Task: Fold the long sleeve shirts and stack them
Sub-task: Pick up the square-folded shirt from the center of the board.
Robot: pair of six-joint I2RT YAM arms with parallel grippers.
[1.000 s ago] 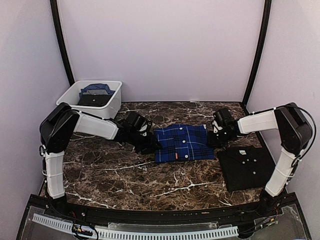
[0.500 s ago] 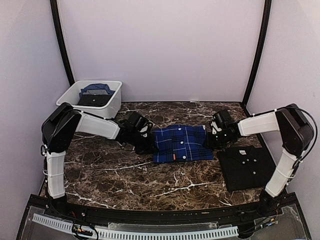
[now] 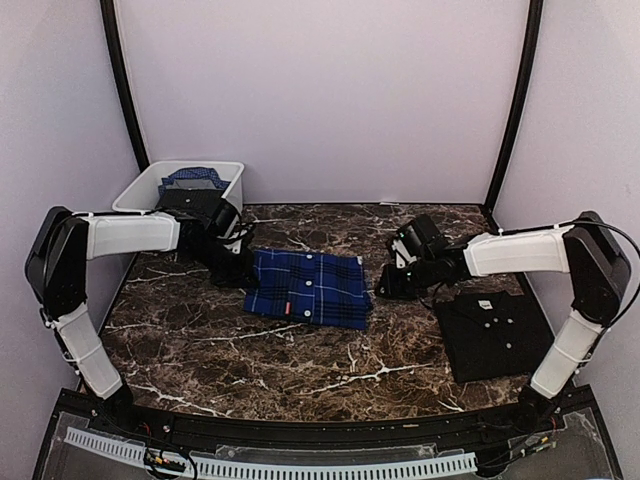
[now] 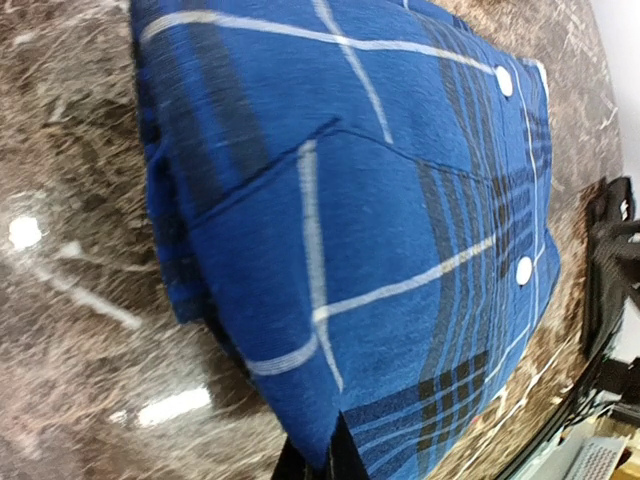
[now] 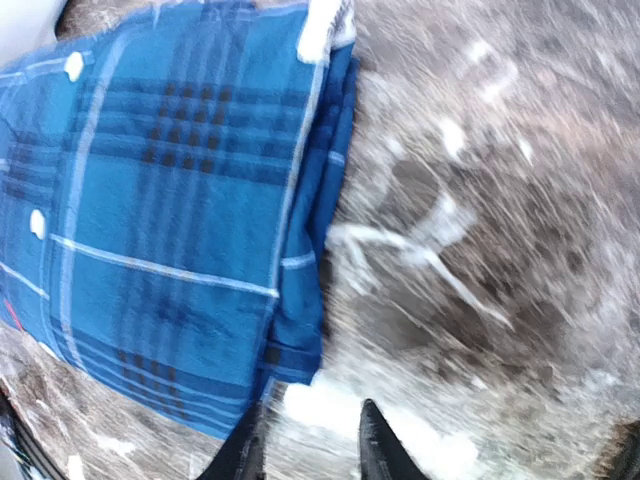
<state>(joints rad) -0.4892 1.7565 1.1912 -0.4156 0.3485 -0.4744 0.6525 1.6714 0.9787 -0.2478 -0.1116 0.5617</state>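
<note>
The royal-blue plaid shirt (image 3: 308, 288) lies folded on the marble table, left of centre. My left gripper (image 3: 236, 268) is at its left edge, shut on the cloth; in the left wrist view the shirt (image 4: 380, 220) fills about half the frame and its edge is pinched between the fingertips (image 4: 345, 462). My right gripper (image 3: 387, 285) is open and empty, just off the shirt's right edge. In the right wrist view the shirt (image 5: 170, 230) lies left of the gripper (image 5: 310, 450), with bare marble between the fingers. The black shirt (image 3: 495, 335) with white buttons lies folded at the right.
A white plastic tub (image 3: 222, 205) stands at the back left with dark and blue cloth inside, just behind my left arm. The marble table (image 3: 300, 360) has black frame posts at its back corners and a black rail along the near edge.
The blue plaid shirt has slid left, held by my left gripper, which swung back toward the tub. My right gripper followed leftward and now stands open, off the shirt's right edge.
</note>
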